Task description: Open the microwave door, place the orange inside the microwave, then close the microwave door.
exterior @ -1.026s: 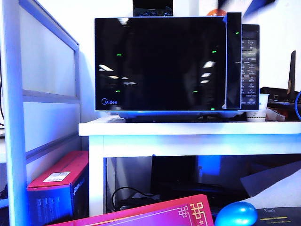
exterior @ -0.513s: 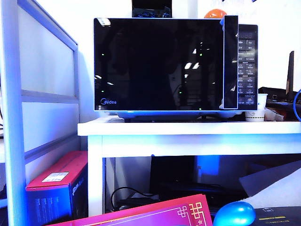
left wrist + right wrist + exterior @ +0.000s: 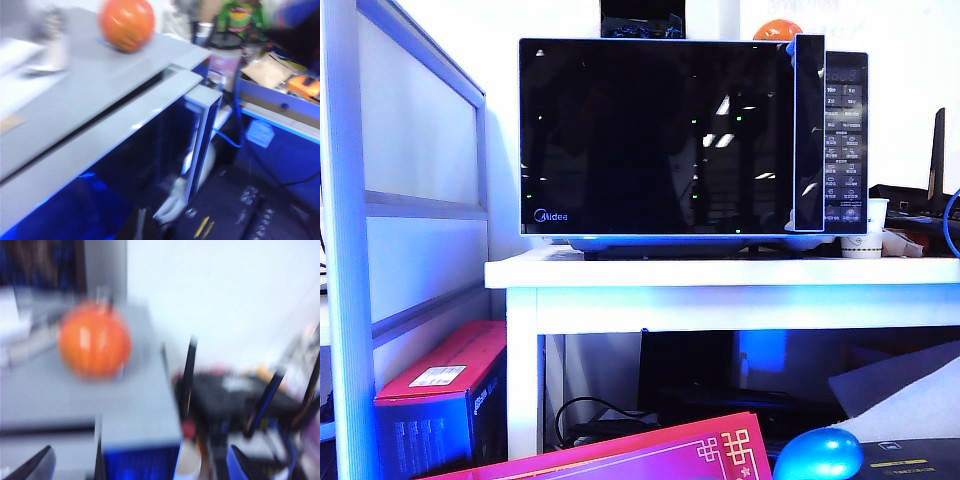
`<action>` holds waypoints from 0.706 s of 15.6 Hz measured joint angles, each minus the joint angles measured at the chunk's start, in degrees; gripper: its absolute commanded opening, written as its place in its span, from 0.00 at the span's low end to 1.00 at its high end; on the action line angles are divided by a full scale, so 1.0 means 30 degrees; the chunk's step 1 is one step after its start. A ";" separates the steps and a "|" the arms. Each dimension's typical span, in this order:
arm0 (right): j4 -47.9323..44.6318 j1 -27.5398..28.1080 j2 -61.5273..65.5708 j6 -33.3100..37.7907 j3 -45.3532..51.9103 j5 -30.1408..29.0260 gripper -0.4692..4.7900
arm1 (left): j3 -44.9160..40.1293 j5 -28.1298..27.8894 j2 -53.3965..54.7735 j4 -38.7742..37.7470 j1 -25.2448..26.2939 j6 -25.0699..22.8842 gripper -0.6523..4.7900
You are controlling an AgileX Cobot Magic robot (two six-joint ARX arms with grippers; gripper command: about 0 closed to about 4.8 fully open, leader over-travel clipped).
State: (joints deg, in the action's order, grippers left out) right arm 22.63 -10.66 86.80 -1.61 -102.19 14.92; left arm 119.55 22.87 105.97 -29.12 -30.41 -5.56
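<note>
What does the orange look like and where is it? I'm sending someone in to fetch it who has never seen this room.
Find the big black microwave on the white table. The orange sits on its grey top, toward the button-panel end. It is small, round and bright orange, unlike the shiny blue rounded object low in front.

Right end effector shows 2 dark, tapered fingertips.

exterior frontal, both wrists overlook orange
</note>
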 measured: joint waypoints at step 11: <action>-0.2776 0.0036 -0.0117 -0.0568 -0.0029 0.0160 1.00 | -0.0022 0.2645 0.6011 0.9923 -0.2725 -0.0809 0.76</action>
State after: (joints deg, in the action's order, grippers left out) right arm 14.31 -10.55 86.46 -3.31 -102.28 15.40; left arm 119.48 30.81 124.01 0.64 -38.59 -7.99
